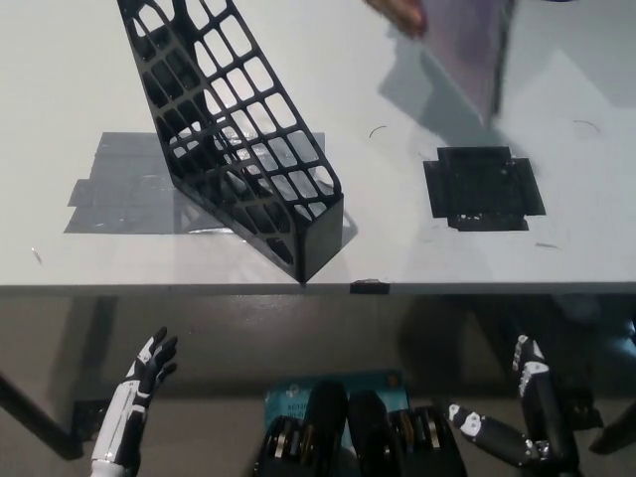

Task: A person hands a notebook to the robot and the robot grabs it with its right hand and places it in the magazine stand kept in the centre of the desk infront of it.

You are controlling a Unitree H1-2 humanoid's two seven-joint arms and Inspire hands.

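Notebook (465,55) held by person's hand (396,12) above desk (556,199); right hand (517,422) and left hand (144,383) low, fingers spread, empty.

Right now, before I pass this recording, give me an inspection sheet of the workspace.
Surface: white desk, grey tape patch left, black tape patch right.
Job's things: black magazine stand centre, near front edge; notebook held over the desk by a person's hand.
Clutter: nothing seen.
Hands: left hand open, below the desk edge; right hand open, low, holding nothing.
Cables: nothing seen.
Surroundings: dark floor below the desk.
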